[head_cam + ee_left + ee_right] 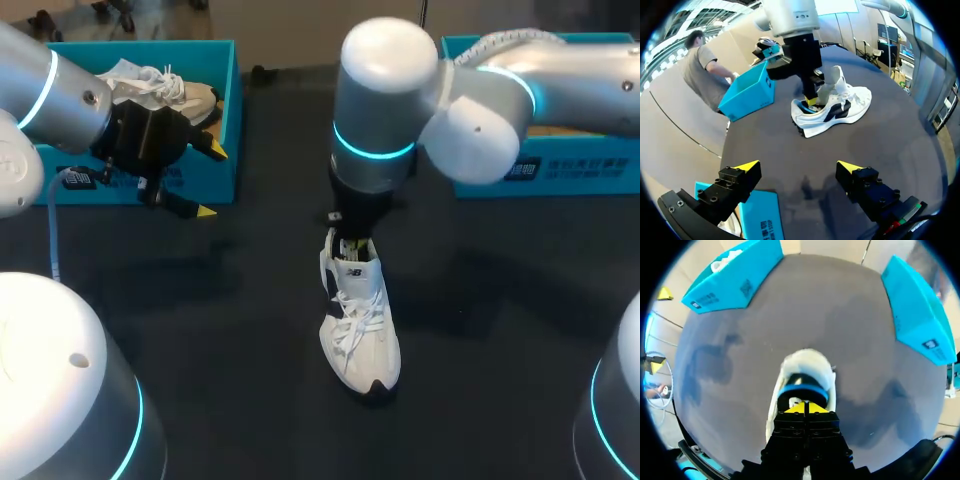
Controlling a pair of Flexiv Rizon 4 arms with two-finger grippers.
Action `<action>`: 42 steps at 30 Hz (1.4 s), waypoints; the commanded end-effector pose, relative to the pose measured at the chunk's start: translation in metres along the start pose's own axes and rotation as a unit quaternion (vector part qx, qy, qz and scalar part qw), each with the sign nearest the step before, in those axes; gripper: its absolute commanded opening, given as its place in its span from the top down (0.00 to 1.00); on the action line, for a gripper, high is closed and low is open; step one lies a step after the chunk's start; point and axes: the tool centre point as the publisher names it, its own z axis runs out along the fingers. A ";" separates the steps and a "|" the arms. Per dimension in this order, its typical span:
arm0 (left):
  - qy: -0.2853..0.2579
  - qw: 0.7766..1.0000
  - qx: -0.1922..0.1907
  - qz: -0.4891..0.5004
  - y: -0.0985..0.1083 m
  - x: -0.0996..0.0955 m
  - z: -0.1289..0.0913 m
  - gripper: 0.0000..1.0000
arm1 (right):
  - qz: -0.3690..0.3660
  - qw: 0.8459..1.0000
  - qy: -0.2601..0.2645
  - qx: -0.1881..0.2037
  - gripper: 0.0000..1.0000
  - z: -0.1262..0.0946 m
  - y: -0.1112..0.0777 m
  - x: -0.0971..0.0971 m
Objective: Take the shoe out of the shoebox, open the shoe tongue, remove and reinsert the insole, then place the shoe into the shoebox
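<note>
A white shoe (360, 330) with black trim stands upright on the black table, toe toward me; the left wrist view has the shoe (840, 107) side-on. My right gripper (350, 245) points down into its heel opening. In the right wrist view this gripper (805, 407) has its yellow tips pressed together, right over the blue-edged insole (802, 390) inside the shoe (805, 365). Whether it pinches anything I cannot tell. My left gripper (210, 182) hangs open and empty in front of the left shoebox (236, 110), far from the shoe, and its own view shows that gripper (799, 167) holding nothing.
The teal left shoebox holds a second white shoe (165, 90). Another teal shoebox (560, 170) stands at the back right, partly behind my right arm. Bare black tabletop (250, 380) surrounds the shoe.
</note>
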 end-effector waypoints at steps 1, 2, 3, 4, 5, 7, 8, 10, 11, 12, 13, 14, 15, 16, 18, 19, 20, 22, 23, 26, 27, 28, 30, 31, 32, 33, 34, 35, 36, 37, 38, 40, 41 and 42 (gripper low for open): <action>0.000 1.000 -0.001 0.001 0.000 0.000 0.000 0.00 | 0.001 1.000 -0.001 -0.005 1.00 0.004 0.013 0.001; 0.000 1.000 -0.001 0.001 0.000 0.000 0.000 0.00 | 0.000 1.000 0.004 -0.003 1.00 0.010 0.015 0.002; 0.000 1.000 -0.001 0.001 0.000 0.000 0.000 0.00 | 0.000 1.000 0.007 -0.003 1.00 0.015 0.017 0.003; 0.000 1.000 -0.001 0.001 0.000 0.000 0.000 0.00 | 0.000 1.000 0.013 0.003 1.00 0.023 0.016 0.004; 0.000 1.000 -0.001 0.001 0.000 0.000 0.000 0.00 | 0.004 1.000 0.018 0.005 1.00 0.029 0.015 0.006; 0.000 1.000 -0.001 0.001 0.000 0.000 0.000 0.00 | 0.012 1.000 0.024 0.009 1.00 0.040 0.012 0.009; 0.000 1.000 -0.001 0.001 0.000 0.000 0.000 0.00 | 0.018 0.999 0.028 0.012 1.00 0.046 0.009 0.010; 0.000 1.000 -0.001 0.001 0.000 0.000 0.000 0.00 | 0.030 0.999 0.033 0.011 1.00 0.054 0.004 0.011; 0.000 1.000 -0.001 0.001 0.000 0.000 0.000 0.00 | 0.031 0.999 0.034 0.013 1.00 0.058 0.002 0.011; 0.000 1.000 -0.001 0.001 0.000 0.000 0.000 0.00 | 0.034 0.999 0.033 0.014 1.00 0.061 0.000 0.010; 0.000 1.000 -0.001 0.001 0.000 0.000 0.000 0.00 | 0.037 0.999 0.033 0.016 1.00 0.063 -0.001 0.010; 0.000 1.000 -0.001 0.001 0.000 0.000 0.000 0.00 | 0.038 0.999 0.034 0.017 1.00 0.064 -0.002 0.010; 0.000 1.000 -0.001 0.001 0.000 0.000 0.000 0.00 | 0.037 0.999 0.031 0.019 1.00 0.064 -0.002 0.009; 0.000 1.000 -0.001 0.001 0.000 0.000 0.000 0.00 | 0.037 0.999 0.027 0.021 1.00 0.063 -0.003 0.008; 0.000 1.000 -0.001 0.001 0.000 0.000 0.000 0.00 | 0.039 0.999 0.019 0.017 1.00 0.053 -0.006 0.007; 0.000 1.000 -0.001 0.001 0.000 0.000 0.000 0.00 | 0.041 0.999 0.014 0.016 1.00 0.047 -0.008 0.005; 0.000 1.000 -0.001 0.001 0.000 0.000 0.000 0.00 | 0.040 0.999 0.009 0.014 1.00 0.041 -0.010 0.004; 0.000 1.000 -0.001 0.001 0.000 0.000 0.000 0.00 | 0.037 0.999 0.001 0.010 1.00 0.029 -0.012 0.003; 0.000 1.000 -0.001 0.001 0.000 0.000 0.000 0.00 | 0.033 0.999 -0.001 0.010 1.00 0.023 -0.012 0.003; 0.000 1.000 -0.001 0.001 0.000 0.000 0.000 0.00 | 0.021 1.000 -0.001 0.005 1.00 0.014 -0.009 0.006; 0.000 1.000 -0.001 0.001 0.000 0.000 0.000 0.00 | 0.016 1.000 0.000 0.004 1.00 0.012 -0.007 0.008; 0.000 1.000 -0.001 0.001 0.000 0.000 0.000 0.00 | 0.013 1.000 0.001 0.000 1.00 0.011 -0.005 0.009; 0.000 1.000 -0.001 0.001 0.000 0.000 0.000 0.00 | 0.007 1.000 0.007 -0.002 1.00 0.012 -0.001 0.014; 0.000 1.000 -0.001 0.001 0.000 0.000 0.000 0.00 | 0.005 1.000 0.008 -0.003 1.00 0.013 0.001 0.015; 0.000 1.000 -0.001 0.001 0.000 0.000 0.000 0.00 | 0.002 1.000 0.013 -0.001 1.00 0.017 0.003 0.018; 0.000 1.000 -0.001 0.001 0.000 0.000 0.000 0.00 | 0.001 1.000 0.017 -0.001 1.00 0.021 0.005 0.019; 0.000 1.000 -0.001 0.001 0.000 0.000 0.000 0.00 | 0.000 1.000 0.018 0.000 1.00 0.025 0.006 0.020; 0.000 1.000 -0.001 0.001 0.000 0.000 0.000 0.00 | 0.000 1.000 0.022 0.003 1.00 0.029 0.006 0.021; 0.000 1.000 -0.001 0.001 0.000 0.000 0.000 0.00 | 0.000 1.000 0.027 0.006 1.00 0.033 0.006 0.022; 0.000 1.000 -0.001 0.001 0.000 0.000 0.000 0.00 | -0.001 1.000 0.029 0.009 1.00 0.039 0.006 0.022; 0.000 1.000 -0.001 0.001 0.000 0.000 0.000 0.00 | 0.003 0.999 0.032 0.014 1.00 0.043 0.005 0.023; 0.000 1.000 -0.001 0.001 0.000 0.000 0.000 0.00 | 0.005 0.999 0.042 0.017 1.00 0.053 0.004 0.024; 0.000 1.000 -0.001 0.001 0.000 0.000 0.000 0.00 | 0.006 0.999 0.045 0.018 1.00 0.057 0.004 0.025; 0.000 1.000 -0.001 0.001 0.000 0.000 0.000 0.00 | 0.003 0.999 0.045 0.025 1.00 0.060 0.004 0.026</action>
